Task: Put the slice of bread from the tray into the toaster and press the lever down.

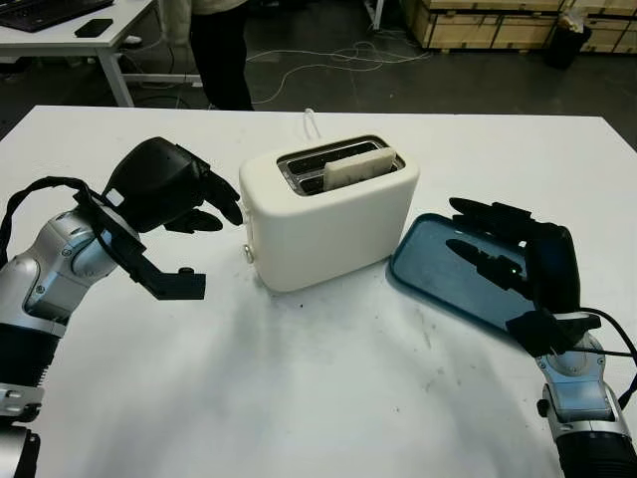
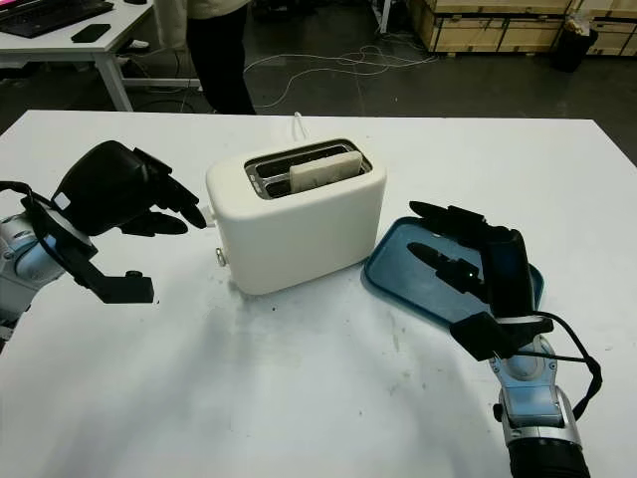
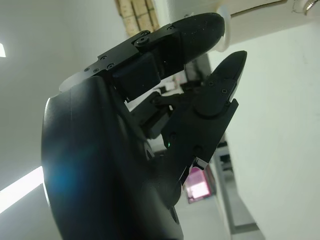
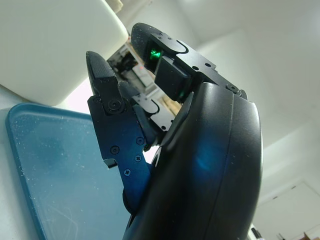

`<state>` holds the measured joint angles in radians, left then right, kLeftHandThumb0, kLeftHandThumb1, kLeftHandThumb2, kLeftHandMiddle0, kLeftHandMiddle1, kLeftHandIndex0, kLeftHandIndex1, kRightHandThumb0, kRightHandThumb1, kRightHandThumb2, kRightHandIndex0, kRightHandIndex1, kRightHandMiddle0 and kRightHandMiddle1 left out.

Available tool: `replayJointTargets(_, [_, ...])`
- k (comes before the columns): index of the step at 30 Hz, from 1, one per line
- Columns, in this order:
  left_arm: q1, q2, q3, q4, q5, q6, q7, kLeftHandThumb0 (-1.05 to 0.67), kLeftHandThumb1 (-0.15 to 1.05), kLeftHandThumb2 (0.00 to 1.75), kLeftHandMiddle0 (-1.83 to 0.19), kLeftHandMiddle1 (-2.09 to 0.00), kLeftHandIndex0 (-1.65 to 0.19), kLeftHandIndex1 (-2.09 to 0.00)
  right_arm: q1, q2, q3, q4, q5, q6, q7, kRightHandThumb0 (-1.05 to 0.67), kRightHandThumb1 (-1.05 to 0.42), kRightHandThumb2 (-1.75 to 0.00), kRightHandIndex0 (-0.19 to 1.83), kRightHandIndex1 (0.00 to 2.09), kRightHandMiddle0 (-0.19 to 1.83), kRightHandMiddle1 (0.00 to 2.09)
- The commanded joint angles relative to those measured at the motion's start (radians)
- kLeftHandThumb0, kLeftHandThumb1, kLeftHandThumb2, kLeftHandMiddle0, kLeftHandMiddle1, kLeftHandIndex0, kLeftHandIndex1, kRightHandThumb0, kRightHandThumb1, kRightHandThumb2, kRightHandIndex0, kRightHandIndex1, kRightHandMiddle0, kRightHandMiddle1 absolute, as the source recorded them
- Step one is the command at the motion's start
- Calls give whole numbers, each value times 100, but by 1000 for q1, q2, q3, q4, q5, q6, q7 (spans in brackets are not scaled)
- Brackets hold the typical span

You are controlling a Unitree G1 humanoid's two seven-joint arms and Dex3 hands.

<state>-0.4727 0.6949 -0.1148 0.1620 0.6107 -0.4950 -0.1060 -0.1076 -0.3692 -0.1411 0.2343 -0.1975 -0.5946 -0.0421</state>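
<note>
Ok, lever on the toaster [image 1: 328, 214] hard to make out; only a bit of it and a small knob low on the left end show, pos unclear. Person at far edge cut off, legs and lower part of a light top only. Slice of bread [image 1: 359, 166] stands in the toaster's slot, top sticking out. Blue tray [image 1: 438, 261] on desk [image 1: 299, 398] just right of toaster, nothing in it. Left hand [image 1: 189, 204] mostly closed, holds nothing, fingertips near toaster's left end, not touching. Right hand [image 1: 508, 254] open above tray, holds nothing.
</note>
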Motion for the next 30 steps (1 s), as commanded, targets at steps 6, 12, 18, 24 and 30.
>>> replayJointTargets(6, [-9,-19,3,-14,17,50,23,-14,58,0,-118,-87,-135,-19,-3,7,4,-15,15,-6,8,-30,-82,0,107,0,95,0])
replayJointTargets(12, [-19,-21,8,6,34,58,71,-12,58,1,-119,-88,-136,-17,-4,9,5,-7,18,-10,10,-28,-81,0,107,0,95,0])
replayJointTargets(18, [-25,-24,8,16,42,66,94,-13,56,0,-119,-88,-136,-15,-2,9,7,-7,14,-7,9,-28,-81,0,106,0,95,0])
replayJointTargets(24, [-34,-24,-8,31,47,76,81,-13,57,0,-119,-84,-136,-13,2,9,6,-12,11,-3,7,-29,-81,0,106,0,95,0])
replayJointTargets(30, [-39,-29,-26,55,45,80,77,-16,57,0,-120,-82,-136,-11,2,7,4,-12,10,-6,6,-28,-81,0,106,0,95,0])
